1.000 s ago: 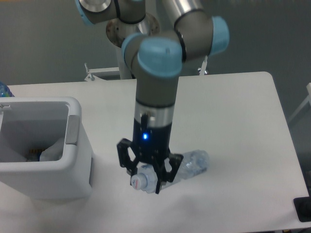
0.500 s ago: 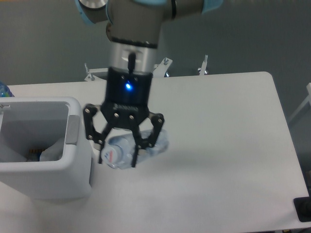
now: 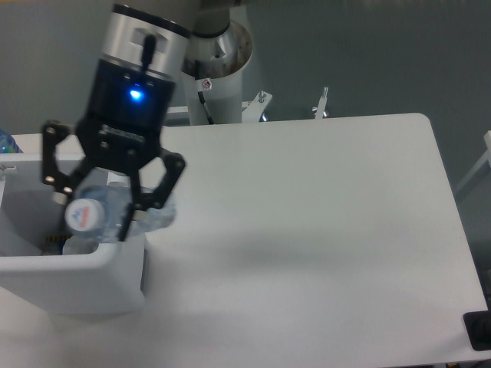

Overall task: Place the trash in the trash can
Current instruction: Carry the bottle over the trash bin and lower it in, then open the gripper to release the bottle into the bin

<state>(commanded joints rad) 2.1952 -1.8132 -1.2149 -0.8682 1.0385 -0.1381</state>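
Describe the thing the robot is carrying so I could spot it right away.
Start at the big white trash can on the table's left edge. Right above its open top hangs the black gripper, blue light glowing, jaws shut around a clear crinkled plastic bottle. It is the only see-through item, with a round white cap facing the camera.

The claw [image 3: 93,208] hangs over the open top of the trash can [image 3: 77,268], gripping the plastic bottle [image 3: 115,215]. The bottle fills the space above the can's right wall. Some things already lie low inside the can. To the right, the white counter [image 3: 307,230] is wide and flat. The robot's base post [image 3: 222,77] stands at the back edge.
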